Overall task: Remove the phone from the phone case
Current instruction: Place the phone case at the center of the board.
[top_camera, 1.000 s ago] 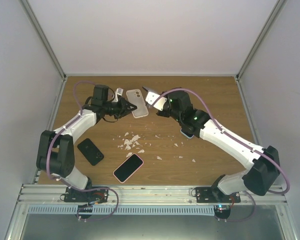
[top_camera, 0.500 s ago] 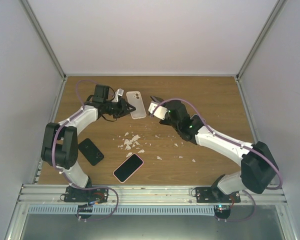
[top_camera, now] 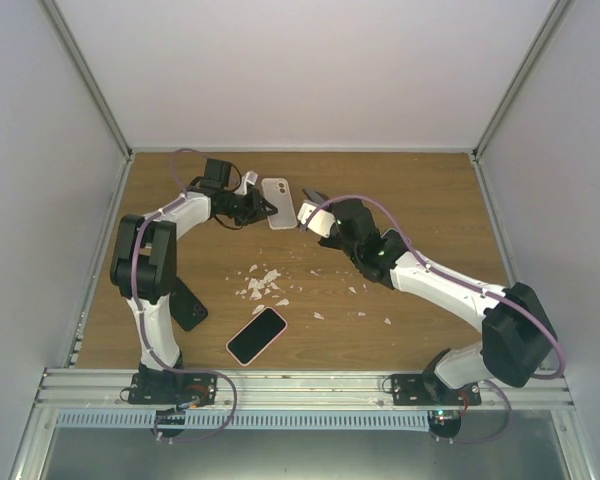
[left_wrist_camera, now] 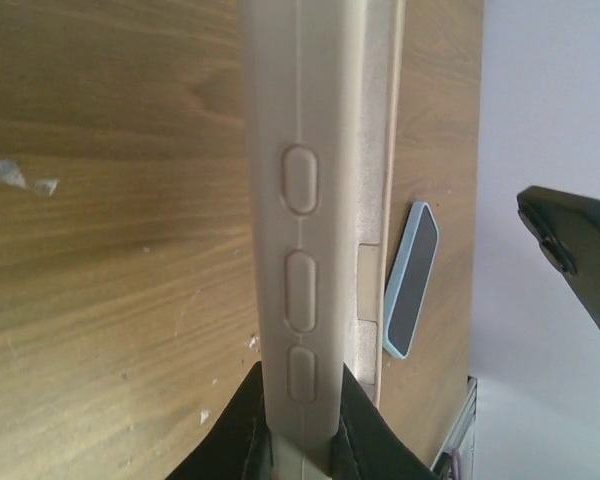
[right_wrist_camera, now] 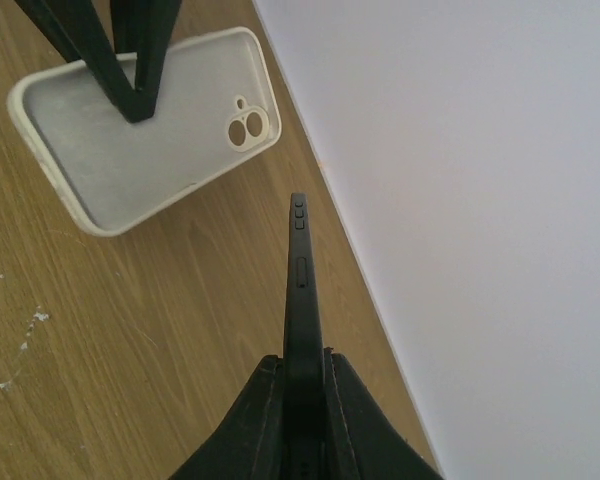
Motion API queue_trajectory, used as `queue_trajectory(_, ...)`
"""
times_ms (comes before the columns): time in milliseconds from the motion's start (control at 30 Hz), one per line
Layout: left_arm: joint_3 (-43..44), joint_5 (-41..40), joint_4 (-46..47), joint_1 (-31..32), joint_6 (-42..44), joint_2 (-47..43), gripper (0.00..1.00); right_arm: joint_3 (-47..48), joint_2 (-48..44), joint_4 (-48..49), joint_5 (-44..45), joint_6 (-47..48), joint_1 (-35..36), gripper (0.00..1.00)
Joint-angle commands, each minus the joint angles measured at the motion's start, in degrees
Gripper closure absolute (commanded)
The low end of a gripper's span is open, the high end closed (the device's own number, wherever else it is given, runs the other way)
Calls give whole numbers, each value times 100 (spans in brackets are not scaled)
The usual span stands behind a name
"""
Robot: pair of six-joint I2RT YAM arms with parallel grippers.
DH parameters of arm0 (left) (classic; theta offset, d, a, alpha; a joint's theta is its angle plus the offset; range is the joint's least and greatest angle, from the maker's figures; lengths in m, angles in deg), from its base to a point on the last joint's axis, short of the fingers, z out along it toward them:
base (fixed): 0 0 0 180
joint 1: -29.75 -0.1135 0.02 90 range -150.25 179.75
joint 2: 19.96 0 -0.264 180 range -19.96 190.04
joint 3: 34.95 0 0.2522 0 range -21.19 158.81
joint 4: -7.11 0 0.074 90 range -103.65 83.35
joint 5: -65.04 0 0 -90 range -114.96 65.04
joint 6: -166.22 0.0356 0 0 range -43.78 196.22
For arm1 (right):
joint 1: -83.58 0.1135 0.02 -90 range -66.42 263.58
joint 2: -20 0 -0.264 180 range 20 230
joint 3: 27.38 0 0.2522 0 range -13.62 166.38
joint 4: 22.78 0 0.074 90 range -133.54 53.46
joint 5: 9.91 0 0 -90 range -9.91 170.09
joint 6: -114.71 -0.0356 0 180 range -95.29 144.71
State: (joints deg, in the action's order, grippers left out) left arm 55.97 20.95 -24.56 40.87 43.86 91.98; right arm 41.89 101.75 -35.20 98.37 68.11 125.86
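Wooden table (top_camera: pixel 430 200), left gripper (left_wrist_camera: pixel 300 378) clamped on empty case (top_camera: pixel 278 189), shifted farther back; right gripper (right_wrist_camera: pixel 302 365) pinching phone (right_wrist_camera: pixel 302 285) edge-on

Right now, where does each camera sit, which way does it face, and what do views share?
Top external: above and behind the robot, looking down at the table; both arms show, left gripper and right gripper.
Left wrist: on the left arm, facing along its fingers at the clamped phone case edge.
Right wrist: on the right arm, facing along its fingers at the clamped edge-on phone.
Shared: right wrist also sees the empty phone case.
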Motion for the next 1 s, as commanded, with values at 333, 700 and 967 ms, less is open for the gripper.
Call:
queue_trajectory(333, 763, -352, -471, 270, 593, 1053, 92, 215, -207, 200, 193, -182, -28, 100)
queue_trajectory(700, 869, -1042, -765, 312, 766, 1133, 68, 277, -203, 103, 160, -235, -31, 99)
queue_trajectory(967, 554, -1611, -762, 312, 715, 590, 37, 318, -221, 96, 148, -205, -11, 100)
